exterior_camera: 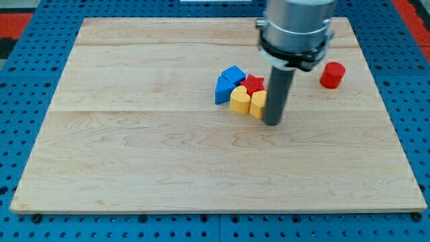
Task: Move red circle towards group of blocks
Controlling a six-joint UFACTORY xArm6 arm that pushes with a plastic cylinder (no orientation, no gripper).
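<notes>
tip [272, 123] lies lower-left, well apart from red circle [332, 75].

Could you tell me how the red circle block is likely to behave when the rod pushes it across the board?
The red circle stands as a short, squat cylinder on its flat end, so it will probably slide rather than tip or roll. Its round side may let it slip off my tip if pushed off-centre. The wooden board looks smooth, so it should likely move easily.
</notes>
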